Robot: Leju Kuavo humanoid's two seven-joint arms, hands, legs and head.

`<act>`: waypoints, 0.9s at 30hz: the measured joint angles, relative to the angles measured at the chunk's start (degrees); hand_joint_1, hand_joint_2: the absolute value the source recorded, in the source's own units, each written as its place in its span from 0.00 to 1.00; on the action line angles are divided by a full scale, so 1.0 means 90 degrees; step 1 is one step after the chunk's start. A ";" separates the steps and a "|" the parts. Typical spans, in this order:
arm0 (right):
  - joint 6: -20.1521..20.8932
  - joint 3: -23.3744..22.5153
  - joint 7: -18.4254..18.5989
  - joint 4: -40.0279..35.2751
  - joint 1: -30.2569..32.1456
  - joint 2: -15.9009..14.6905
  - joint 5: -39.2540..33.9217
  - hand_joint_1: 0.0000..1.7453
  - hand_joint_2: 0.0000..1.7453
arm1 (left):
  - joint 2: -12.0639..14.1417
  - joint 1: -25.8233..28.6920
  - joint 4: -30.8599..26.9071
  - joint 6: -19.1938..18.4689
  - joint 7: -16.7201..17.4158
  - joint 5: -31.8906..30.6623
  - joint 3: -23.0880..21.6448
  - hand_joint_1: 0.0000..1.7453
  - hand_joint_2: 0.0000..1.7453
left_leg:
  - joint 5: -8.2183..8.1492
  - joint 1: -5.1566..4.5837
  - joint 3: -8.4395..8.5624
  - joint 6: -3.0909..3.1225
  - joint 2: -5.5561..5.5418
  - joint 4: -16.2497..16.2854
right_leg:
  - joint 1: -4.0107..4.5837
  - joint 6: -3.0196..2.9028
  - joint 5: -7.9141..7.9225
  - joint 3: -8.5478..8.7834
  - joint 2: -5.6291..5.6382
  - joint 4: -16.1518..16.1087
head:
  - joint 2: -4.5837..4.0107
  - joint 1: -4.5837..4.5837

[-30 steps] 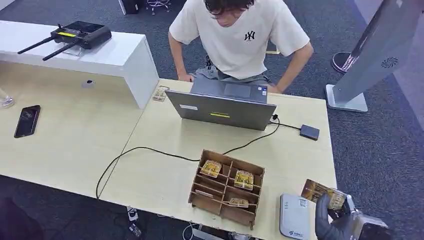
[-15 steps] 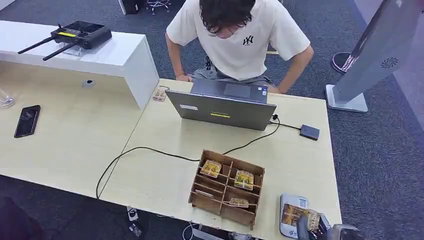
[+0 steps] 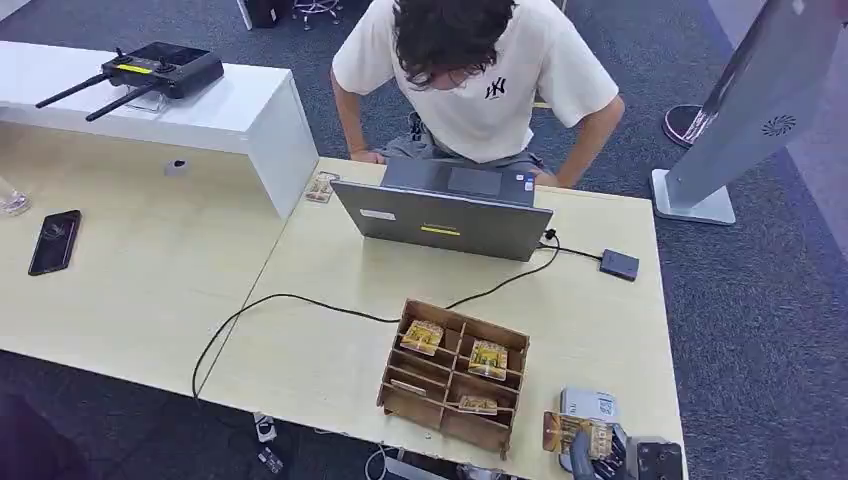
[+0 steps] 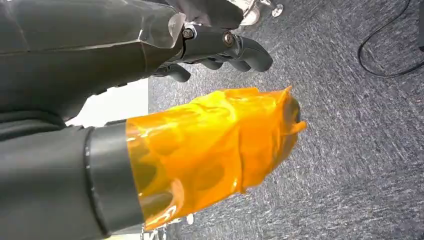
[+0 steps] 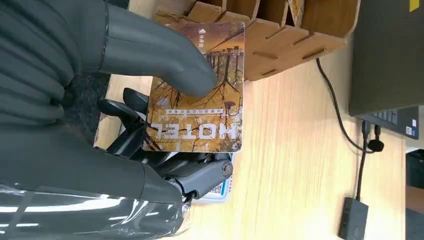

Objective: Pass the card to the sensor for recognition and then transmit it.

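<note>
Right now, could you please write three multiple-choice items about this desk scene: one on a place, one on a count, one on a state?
1. Where is the card that the right hand holds?
A. above the white sensor at the table's near edge
B. on the laptop
C. beside the phone

2. How many cards lie in the wooden organizer?
A. one
B. three
C. six

3. In what state is the laptop?
A. closed flat
B. open, facing the person
C. lying on the floor

Answers:
1. A, the head view shows the card over the sensor.
2. B, three yellow cards show in its compartments.
3. B, its lid stands up and its keyboard is toward the person.
</note>
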 joint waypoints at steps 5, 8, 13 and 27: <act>-0.0029 -0.0002 0.0002 0.0269 -0.0130 -0.0012 -0.0138 1.00 1.00 | 0.0000 -0.0006 0.0046 0.0031 -0.0007 -0.0027 0.0012 0.00 0.00 | 0.0000 0.0000 0.0000 0.0000 0.0000 0.0000 | 0.0000 0.0000 0.0000 0.0000 0.0000 0.0000 | 0.0000 0.0000; -0.0066 -0.0002 0.0037 0.0432 -0.0199 -0.0012 -0.0160 1.00 1.00 | 0.0000 -0.0008 0.0051 0.0046 -0.0007 -0.0046 0.0019 0.00 0.00 | 0.0000 0.0000 0.0000 0.0000 0.0000 0.0000 | 0.0000 0.0000 0.0000 0.0000 0.0000 0.0000 | 0.0000 0.0000; -0.0058 -0.0027 0.0100 0.0702 -0.0291 -0.0012 -0.0158 1.00 1.00 | 0.0000 -0.0013 0.0080 0.0056 0.0002 -0.0068 0.0058 0.00 0.00 | 0.0000 0.0000 0.0001 0.0000 0.0000 0.0000 | 0.0000 0.0000 0.0000 0.0000 0.0000 0.0000 | 0.0000 0.0000; -0.0002 -0.0257 -0.0002 0.0772 -0.0251 0.0156 -0.0153 1.00 1.00 | 0.0005 -0.0011 0.0114 0.0131 0.0029 -0.0063 0.0119 0.00 0.00 | 0.0000 0.0000 0.0002 0.0000 0.0001 0.0000 | 0.0000 0.0000 0.0000 0.0000 0.0000 0.0000 | 0.0000 0.0000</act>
